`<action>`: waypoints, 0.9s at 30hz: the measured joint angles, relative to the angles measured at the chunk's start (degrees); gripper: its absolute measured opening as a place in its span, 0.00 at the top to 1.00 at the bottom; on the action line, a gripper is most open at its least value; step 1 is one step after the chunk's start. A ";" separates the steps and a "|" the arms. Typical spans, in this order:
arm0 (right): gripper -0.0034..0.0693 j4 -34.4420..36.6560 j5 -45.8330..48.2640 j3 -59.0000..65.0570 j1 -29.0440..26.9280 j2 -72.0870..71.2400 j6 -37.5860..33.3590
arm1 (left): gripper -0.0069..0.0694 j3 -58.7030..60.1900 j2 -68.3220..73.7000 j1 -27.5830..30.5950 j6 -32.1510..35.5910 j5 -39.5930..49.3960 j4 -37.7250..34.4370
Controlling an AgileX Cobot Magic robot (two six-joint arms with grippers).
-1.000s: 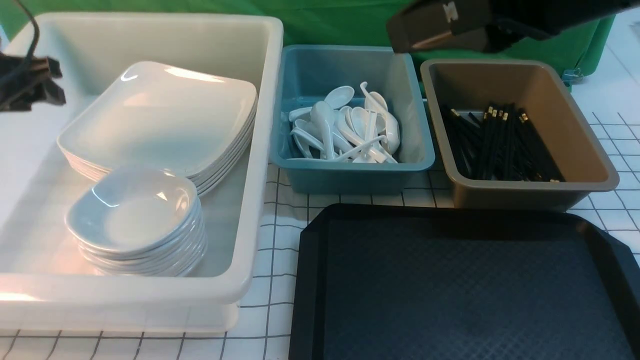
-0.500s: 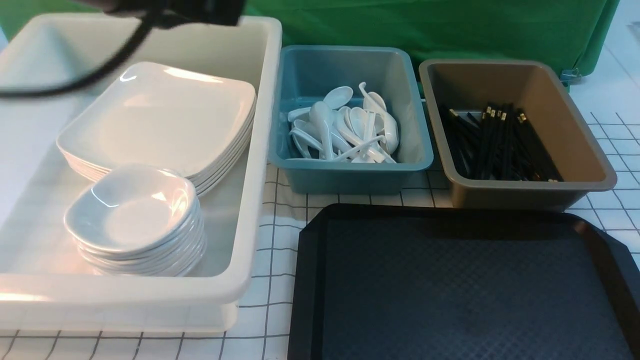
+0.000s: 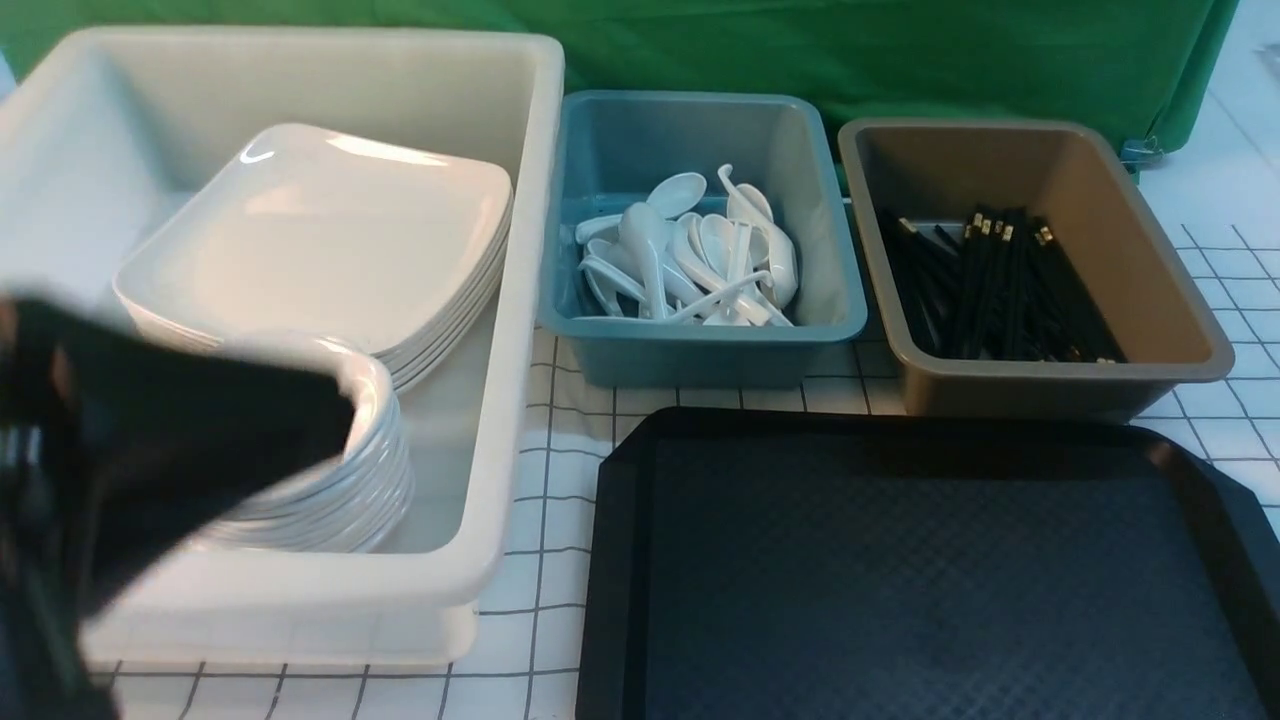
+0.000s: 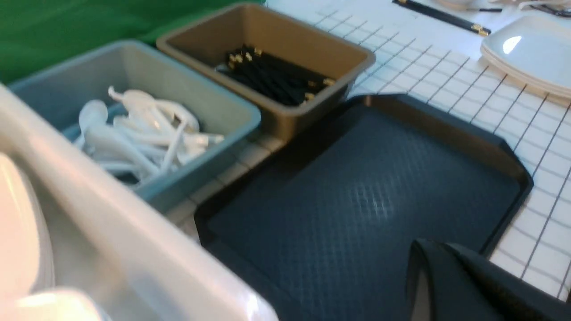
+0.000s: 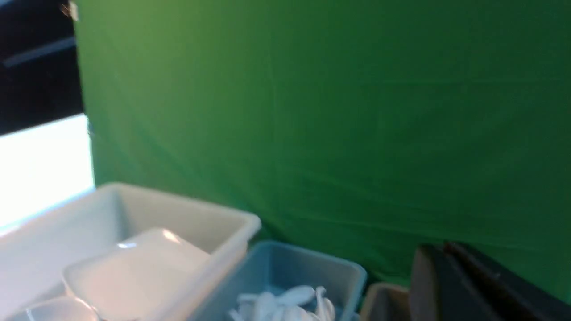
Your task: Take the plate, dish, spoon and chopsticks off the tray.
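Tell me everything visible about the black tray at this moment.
The tray is a big black rectangle with cut corners, a raised rim and a fine diamond-textured floor; it looks like plastic. It lies flat on the white gridded table, nearest the camera in the front view, just in front of the teal tub and brown tub. Nothing rests on the part that shows. In the left wrist view the left hand appears over its near edge; contact cannot be told.

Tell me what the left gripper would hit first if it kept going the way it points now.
Probably the tray. In the left wrist view the shut left gripper points across its bare surface, with the brown tub of chopsticks beyond. Depth is unclear, so it might pass above the tray.
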 joint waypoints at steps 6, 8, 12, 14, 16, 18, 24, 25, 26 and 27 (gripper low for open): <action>0.89 -2.35 -13.95 18.39 0.00 -10.92 -1.89 | 0.92 15.23 -12.20 0.00 -2.09 -9.07 -4.29; 0.87 -2.68 -16.04 21.85 0.00 -12.15 -1.27 | 0.91 18.78 -14.68 0.00 -2.72 -13.42 -6.53; 0.78 -2.85 -20.30 24.88 0.00 -12.69 3.78 | 0.91 23.37 -17.04 0.00 -2.88 -20.54 -9.40; 0.76 -2.95 -21.29 24.94 0.00 -12.71 4.96 | 0.91 23.71 -17.12 0.00 -2.89 -21.18 -9.52; 0.71 -2.95 -22.61 24.94 0.00 -12.76 5.87 | 0.91 23.85 -17.23 0.00 -2.94 -21.76 -9.66; 0.67 -3.00 -23.03 24.94 0.00 -12.76 6.41 | 0.91 23.85 -17.23 0.00 -2.94 -22.17 -9.88; 0.63 -3.02 -23.29 24.94 0.00 -12.76 6.48 | 0.91 23.85 -17.23 0.00 -2.94 -22.28 -9.26; 0.63 -3.02 -23.29 24.94 0.00 -12.76 6.52 | 0.91 23.85 -17.23 0.00 -2.99 -22.28 -8.63; 0.63 -3.06 -23.29 24.94 0.00 -12.76 6.52 | 0.91 23.85 -17.23 0.00 -2.96 -22.28 -7.92; 0.63 -3.06 -23.29 24.94 0.00 -12.76 6.52 | 0.91 23.85 -17.23 0.00 -2.96 -22.28 -6.91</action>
